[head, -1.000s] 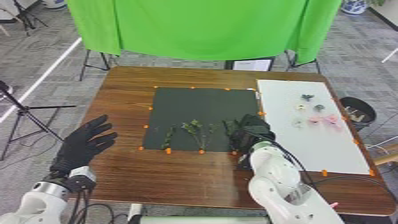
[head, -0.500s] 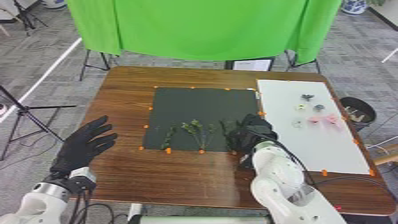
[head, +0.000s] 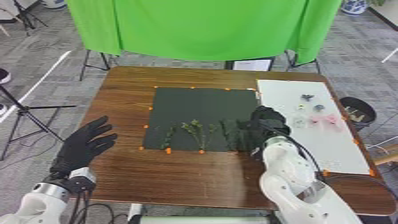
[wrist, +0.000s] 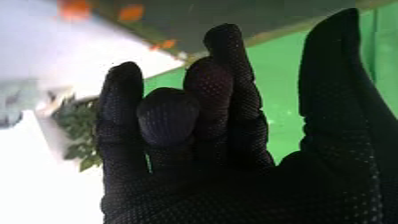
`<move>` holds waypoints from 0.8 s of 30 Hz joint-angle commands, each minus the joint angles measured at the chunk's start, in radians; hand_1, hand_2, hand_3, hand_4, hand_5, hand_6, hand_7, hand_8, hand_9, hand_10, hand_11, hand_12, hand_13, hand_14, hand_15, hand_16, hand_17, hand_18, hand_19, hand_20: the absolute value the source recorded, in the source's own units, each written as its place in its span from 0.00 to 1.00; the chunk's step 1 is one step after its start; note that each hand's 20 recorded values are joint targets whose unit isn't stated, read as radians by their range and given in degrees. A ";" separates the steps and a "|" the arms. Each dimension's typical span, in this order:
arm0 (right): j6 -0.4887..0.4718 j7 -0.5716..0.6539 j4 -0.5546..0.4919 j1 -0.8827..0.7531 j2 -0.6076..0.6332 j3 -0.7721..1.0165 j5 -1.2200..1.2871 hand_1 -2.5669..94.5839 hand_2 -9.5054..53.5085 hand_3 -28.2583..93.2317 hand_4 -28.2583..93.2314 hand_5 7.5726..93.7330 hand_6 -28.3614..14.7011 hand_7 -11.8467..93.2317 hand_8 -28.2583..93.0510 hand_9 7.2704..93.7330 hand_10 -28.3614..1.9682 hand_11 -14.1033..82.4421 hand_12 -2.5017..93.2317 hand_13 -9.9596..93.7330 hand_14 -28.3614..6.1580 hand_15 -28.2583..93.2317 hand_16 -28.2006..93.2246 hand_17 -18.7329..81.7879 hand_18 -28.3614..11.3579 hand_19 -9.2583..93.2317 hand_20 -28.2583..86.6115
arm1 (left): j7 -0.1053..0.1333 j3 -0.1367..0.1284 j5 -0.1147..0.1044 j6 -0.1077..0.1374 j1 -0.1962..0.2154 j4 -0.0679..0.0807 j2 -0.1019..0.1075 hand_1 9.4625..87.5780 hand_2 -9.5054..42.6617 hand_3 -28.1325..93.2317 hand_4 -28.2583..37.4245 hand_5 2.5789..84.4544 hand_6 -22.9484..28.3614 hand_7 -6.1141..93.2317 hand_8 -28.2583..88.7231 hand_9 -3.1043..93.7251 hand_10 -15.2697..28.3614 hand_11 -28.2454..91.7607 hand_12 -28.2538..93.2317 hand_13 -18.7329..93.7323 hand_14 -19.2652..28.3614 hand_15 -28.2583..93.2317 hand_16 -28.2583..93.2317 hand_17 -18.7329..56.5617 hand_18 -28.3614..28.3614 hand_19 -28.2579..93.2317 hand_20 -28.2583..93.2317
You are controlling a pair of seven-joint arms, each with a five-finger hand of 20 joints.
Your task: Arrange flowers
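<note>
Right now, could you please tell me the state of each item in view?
Left hand: open, empty.
Right hand: open, thumb apart.
Green stems: lying on the black mat.
Black mat: spread flat.
Pink flower: lying on the white board.
Black bin: open-topped.
Green cloth: hanging.

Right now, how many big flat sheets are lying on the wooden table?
2. A dark sheet in the middle, with green sprigs on it, and a white sheet on the right. Another that large could hardly be hidden behind the right hand.
</note>
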 commanded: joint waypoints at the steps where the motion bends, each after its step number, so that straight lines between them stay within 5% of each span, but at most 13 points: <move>1: 0.038 -0.061 0.005 0.048 0.111 0.100 -0.006 0.27 0.00 0.93 0.03 0.47 0.53 0.50 0.12 0.53 0.42 0.68 0.39 0.65 0.48 0.88 0.46 0.43 0.18 0.85 0.57 | -0.005 -0.013 0.001 -0.003 0.026 -0.011 -0.003 0.20 0.12 0.83 0.00 0.34 0.56 0.28 0.14 0.29 0.66 0.47 0.35 0.37 0.78 0.58 0.19 0.15 0.90 0.62 0.28; 11: -0.011 -0.146 0.061 0.016 0.254 0.158 -0.099 0.33 0.00 0.97 0.00 0.27 0.58 0.54 0.07 0.33 0.51 0.48 0.28 0.51 0.48 0.86 0.39 0.38 0.23 0.82 0.58 | -0.001 -0.022 0.002 0.003 0.036 -0.017 -0.014 0.20 0.12 0.83 0.00 0.34 0.56 0.28 0.14 0.30 0.66 0.47 0.35 0.37 0.78 0.58 0.19 0.15 0.90 0.62 0.28; 24: -0.203 -0.191 0.064 -0.044 0.294 0.238 -0.053 0.34 0.00 0.97 0.00 0.32 0.62 0.47 0.09 0.44 0.64 0.31 0.20 0.52 0.54 0.82 0.38 0.35 0.23 0.77 0.59 | 0.002 -0.025 0.002 0.001 0.035 -0.016 -0.013 0.21 0.12 0.83 0.00 0.34 0.56 0.28 0.14 0.29 0.66 0.47 0.35 0.37 0.78 0.58 0.19 0.15 0.90 0.62 0.28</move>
